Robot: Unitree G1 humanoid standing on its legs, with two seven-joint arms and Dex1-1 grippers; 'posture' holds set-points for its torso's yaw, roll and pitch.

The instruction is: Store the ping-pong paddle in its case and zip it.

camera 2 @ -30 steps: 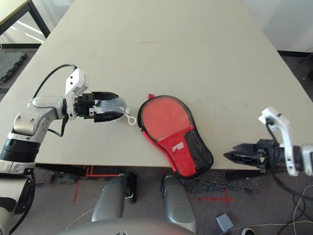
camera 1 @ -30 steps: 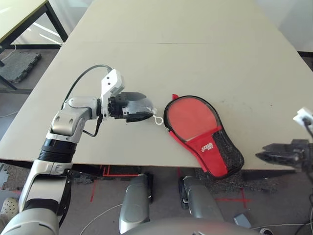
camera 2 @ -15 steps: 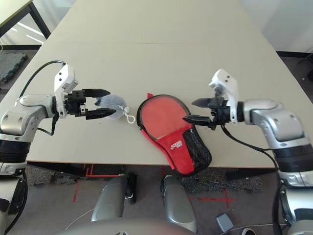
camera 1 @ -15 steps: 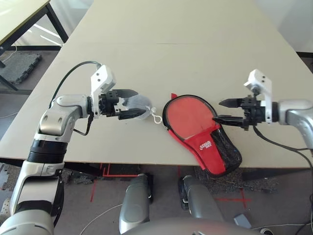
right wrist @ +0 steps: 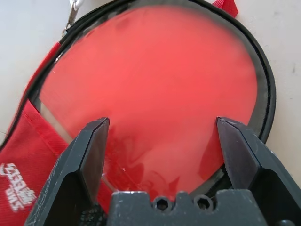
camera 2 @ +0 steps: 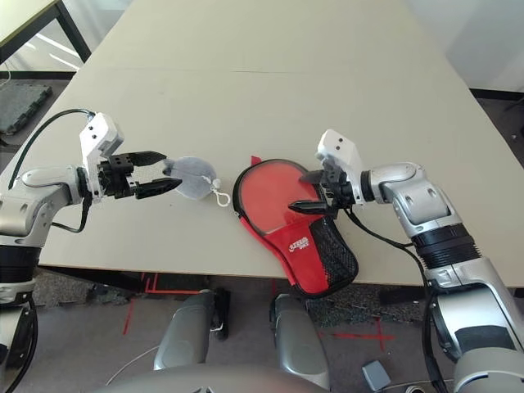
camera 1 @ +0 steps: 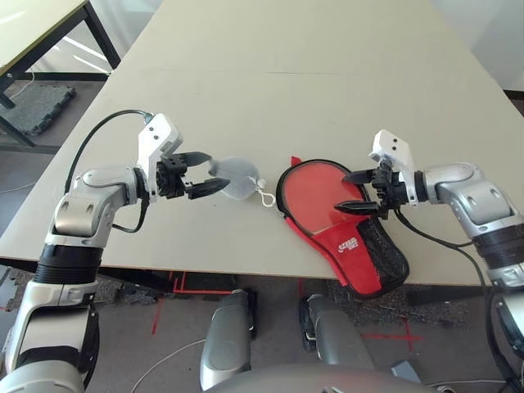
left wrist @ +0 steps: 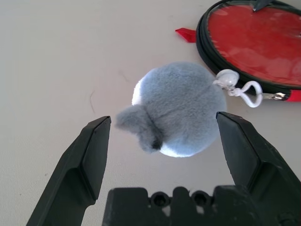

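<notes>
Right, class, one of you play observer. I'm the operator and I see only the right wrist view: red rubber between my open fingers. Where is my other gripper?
Observer: The left gripper is open, off to the left of the case, with its fingers either side of a grey plush lump on the table.
Operator: Is the handle of the ping-pong paddle inside?
Observer: The blade of the ping-pong paddle lies uncovered. The handle is hidden under the case's red flap.
Operator: Is the case fully on the table?
Observer: Its narrow end, with the mesh pocket, reaches the table's near edge and seems to overhang it.
</notes>
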